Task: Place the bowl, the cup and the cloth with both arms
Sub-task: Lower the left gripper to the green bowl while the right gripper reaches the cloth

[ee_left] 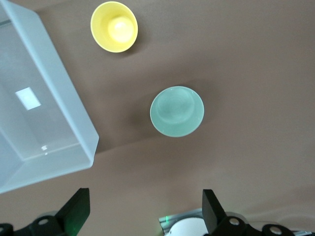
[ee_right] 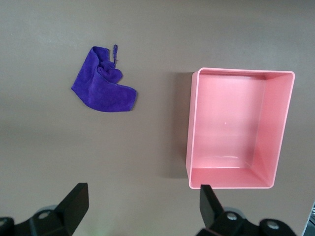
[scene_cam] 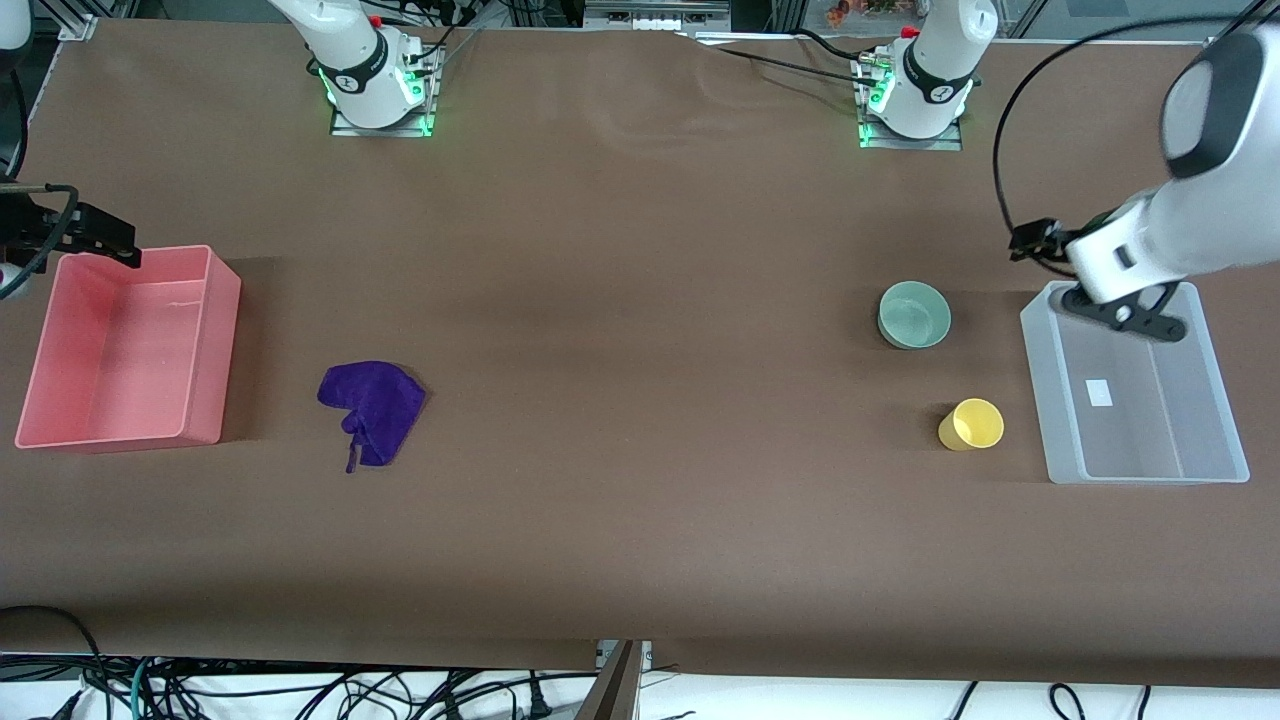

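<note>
At the right arm's end of the brown table (scene_cam: 620, 300) we see a pink bin (scene_cam: 215, 345), open side up. The right gripper (ee_right: 142, 209) hangs in the air over the bin's rim nearest the robots' bases, its two black fingers (ee_right: 74, 204) spread wide and holding nothing.

Beside the bin, toward the table's middle, the cloth (scene_cam: 372, 408) lies crumpled and flat on the table, a thin tag trailing from the edge nearer the front camera.

Well apart from it, toward the left arm's end, the bowl (scene_cam: 914, 314) sits upright on the table. The cup (scene_cam: 971, 424) stands nearer the front camera than the bowl, close to it but not touching.

Just beside the cup is a clear bin (scene_cam: 1060, 400) with a small white label on its floor. The left gripper (ee_left: 145, 211) hovers over the end of that bin nearest the bases, its fingers (ee_left: 76, 209) also parted and unloaded.
</note>
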### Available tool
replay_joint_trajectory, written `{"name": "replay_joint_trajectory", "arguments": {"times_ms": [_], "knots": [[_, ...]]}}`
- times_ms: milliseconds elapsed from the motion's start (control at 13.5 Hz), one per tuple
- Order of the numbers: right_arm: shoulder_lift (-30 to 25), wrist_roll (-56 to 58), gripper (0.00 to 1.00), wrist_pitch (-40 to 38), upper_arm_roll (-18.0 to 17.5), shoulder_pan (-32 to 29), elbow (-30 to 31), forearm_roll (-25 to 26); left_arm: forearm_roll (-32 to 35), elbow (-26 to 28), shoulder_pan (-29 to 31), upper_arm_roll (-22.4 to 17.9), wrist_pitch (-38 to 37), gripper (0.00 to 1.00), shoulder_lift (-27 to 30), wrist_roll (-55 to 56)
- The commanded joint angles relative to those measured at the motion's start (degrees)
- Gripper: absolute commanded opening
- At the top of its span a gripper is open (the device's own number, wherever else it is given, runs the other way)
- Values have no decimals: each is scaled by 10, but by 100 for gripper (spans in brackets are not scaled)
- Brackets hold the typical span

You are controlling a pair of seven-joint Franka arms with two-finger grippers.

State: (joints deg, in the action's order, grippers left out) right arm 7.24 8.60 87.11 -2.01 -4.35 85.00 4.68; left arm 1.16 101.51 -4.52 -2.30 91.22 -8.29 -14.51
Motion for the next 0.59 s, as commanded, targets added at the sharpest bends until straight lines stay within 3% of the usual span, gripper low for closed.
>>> {"name": "replay_joint_trajectory", "arguments": {"times_ms": [0, 296, 519], "knots": [[21, -2, 100, 2, -2, 3, 4, 1, -17, 112, -2, -6, 143, 100, 0, -23], [69, -1, 100, 20, -2, 3, 30, 5, -15, 279, -1, -7, 405, 100, -5, -47], [81, -3, 100, 183, -2, 2, 152, -3, -15, 346, -1, -6, 563, 99, -55, -49]]}}
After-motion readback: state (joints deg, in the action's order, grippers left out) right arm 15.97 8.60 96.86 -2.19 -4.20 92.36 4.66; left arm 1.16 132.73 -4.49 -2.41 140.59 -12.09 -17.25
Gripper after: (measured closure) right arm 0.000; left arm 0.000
